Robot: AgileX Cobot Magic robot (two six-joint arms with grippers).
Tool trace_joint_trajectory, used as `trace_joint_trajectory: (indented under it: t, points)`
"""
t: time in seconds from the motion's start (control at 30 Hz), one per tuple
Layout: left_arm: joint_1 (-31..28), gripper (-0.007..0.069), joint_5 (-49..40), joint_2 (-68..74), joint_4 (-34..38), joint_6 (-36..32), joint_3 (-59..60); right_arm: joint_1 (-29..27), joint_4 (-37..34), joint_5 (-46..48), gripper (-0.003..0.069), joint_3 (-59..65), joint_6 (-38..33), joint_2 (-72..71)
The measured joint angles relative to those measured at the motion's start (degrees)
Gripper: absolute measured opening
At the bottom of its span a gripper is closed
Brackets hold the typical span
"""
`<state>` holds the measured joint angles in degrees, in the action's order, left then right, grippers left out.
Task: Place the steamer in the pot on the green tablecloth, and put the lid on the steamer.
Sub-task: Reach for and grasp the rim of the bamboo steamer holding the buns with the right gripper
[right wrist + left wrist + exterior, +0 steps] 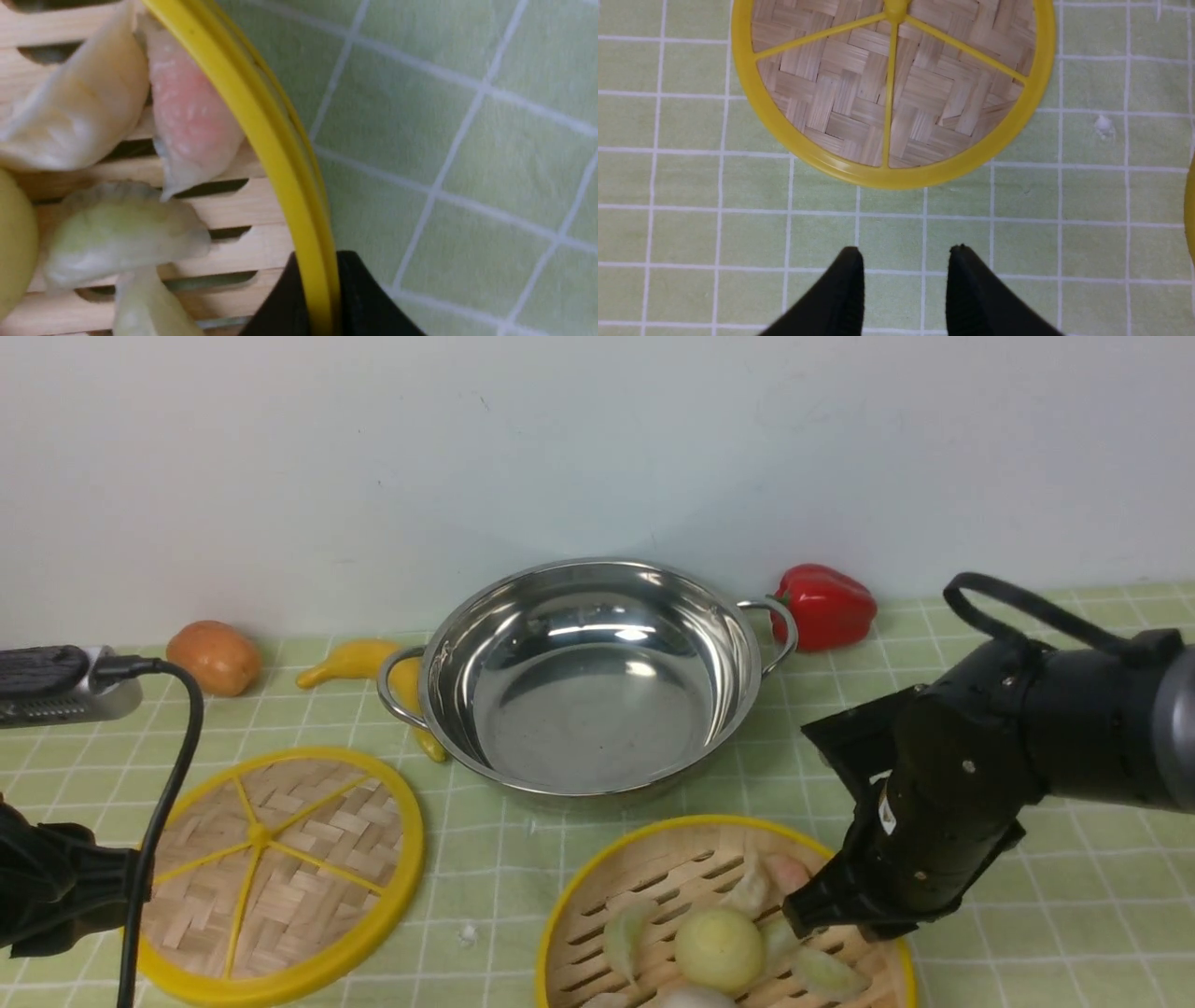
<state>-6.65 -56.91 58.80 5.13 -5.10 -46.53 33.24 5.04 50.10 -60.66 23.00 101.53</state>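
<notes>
One thin pinch carries everything: your right gripper [320, 268] is clamped on the yellow rim of the steamer [597, 864], at its right edge; the steamer sits on the green tablecloth [1074, 915], just near of the empty pot [597, 602]; lifted from one side it may tilt, shedding dumplings [126, 233], or slip free; your left gripper [903, 280] hangs open, empty, just near of the lid [271, 868].
</notes>
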Motion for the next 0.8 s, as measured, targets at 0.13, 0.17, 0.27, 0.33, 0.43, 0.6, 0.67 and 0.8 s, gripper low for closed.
trace_joint_trajectory:
  t: [0.13,0.17,0.27,0.33,0.43,0.6,0.67,0.8]
  points:
    - [0.00,0.0243,0.00,0.00,0.05,0.00,0.00,0.00,0.30,4.19,0.0057,0.07,-1.04,-3.05]
    - [0.00,0.0243,0.00,0.00,0.05,0.00,0.00,0.00,0.43,5.40,0.0057,0.07,-1.18,-3.88]
    - [0.00,0.0243,0.00,0.00,0.05,0.00,0.00,0.00,0.43,7.56,0.0057,0.09,-1.35,-5.46]
    - [0.00,0.0243,0.00,0.00,0.05,0.00,0.00,0.00,0.09,8.67,0.0057,0.09,-1.57,-6.56]
    - [0.00,0.0243,0.00,0.00,0.05,0.00,0.00,0.00,-1.15,10.34,0.0057,0.09,-2.86,-8.52]
    - [0.00,0.0243,0.00,0.00,-0.06,0.00,0.00,0.00,-4.69,15.93,0.0058,-2.57,-6.09,-11.55]
    - [0.00,0.0243,0.00,0.00,-0.17,0.00,0.00,0.00,-5.66,18.33,0.0058,-6.21,-7.21,-12.00]
    - [0.00,0.0243,0.00,0.00,-0.88,0.00,0.00,0.00,-6.20,20.30,0.0058,-17.85,-8.45,-10.76]
